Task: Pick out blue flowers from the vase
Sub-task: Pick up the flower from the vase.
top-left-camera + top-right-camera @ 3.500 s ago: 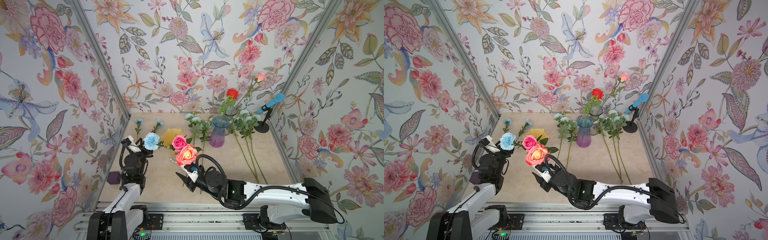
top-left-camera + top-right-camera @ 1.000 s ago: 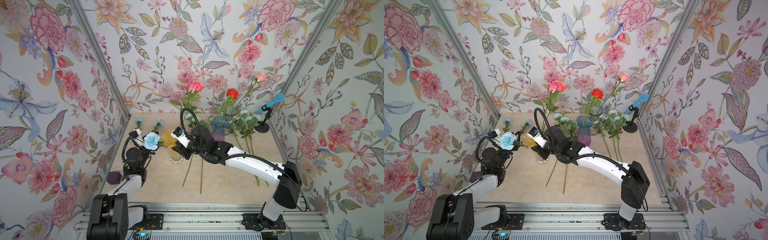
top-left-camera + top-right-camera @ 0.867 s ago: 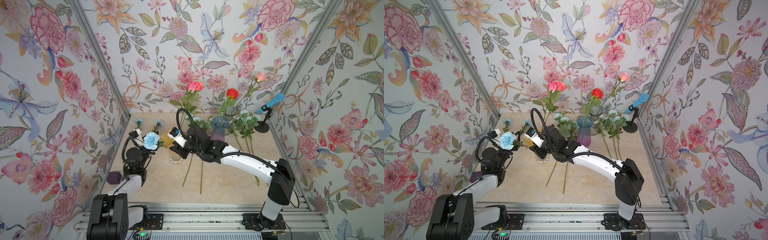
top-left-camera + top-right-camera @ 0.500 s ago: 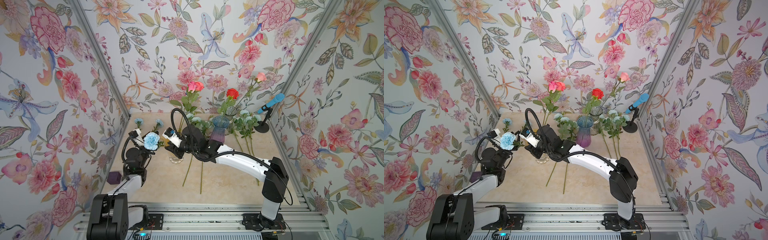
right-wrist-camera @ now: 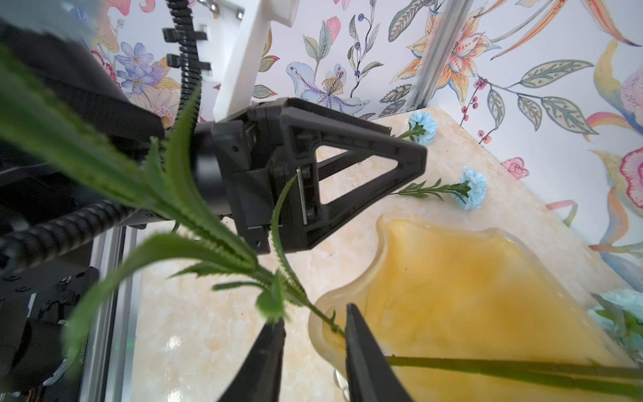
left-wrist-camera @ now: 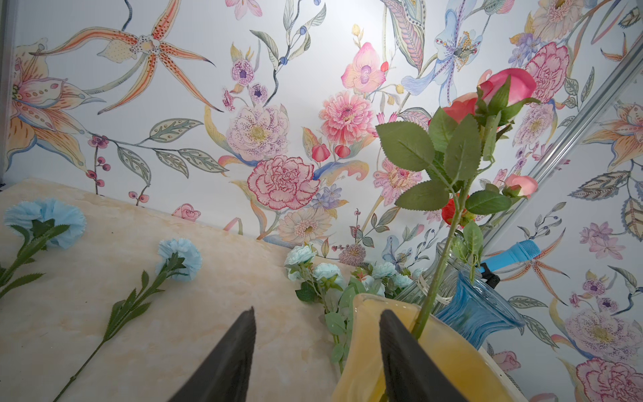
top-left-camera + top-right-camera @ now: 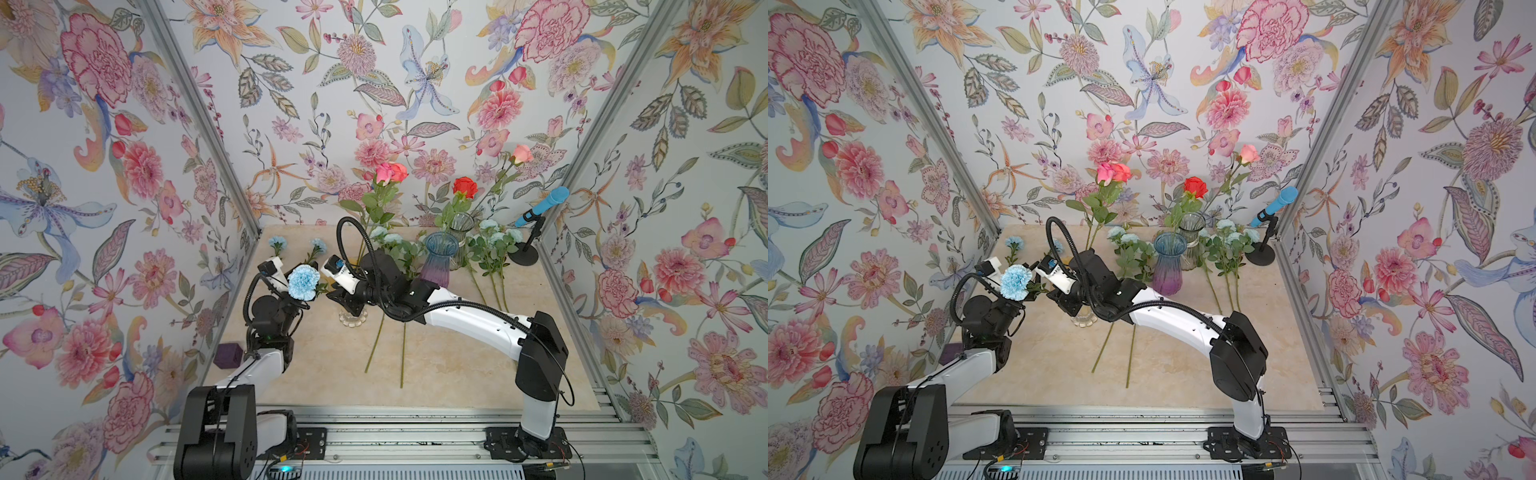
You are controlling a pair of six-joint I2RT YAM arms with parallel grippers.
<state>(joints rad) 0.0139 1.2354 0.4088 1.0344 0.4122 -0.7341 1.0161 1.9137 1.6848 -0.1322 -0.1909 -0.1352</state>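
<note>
A: Where did the vases stand on the table (image 7: 457, 374)?
B: Mid-frame, the front vase (image 7: 436, 259) stood just before the rear vase (image 7: 461, 226); the third vase (image 7: 352, 319) stood lower left of them, a carnation (image 7: 303, 282) leaning left from it.
A: And the rest?
B: At upper left lay two carnations (image 7: 277, 242); the microphone (image 7: 540, 205) stood far right, a spray (image 7: 494, 245) between it and the vases.

Three sky-blue carnations (image 7: 303, 282), three vases (image 7: 436, 259), four roses (image 7: 465, 185), one blue microphone (image 7: 544, 203). Aqua sprays (image 7: 494, 241): two clusters, possibly five stems.
</note>
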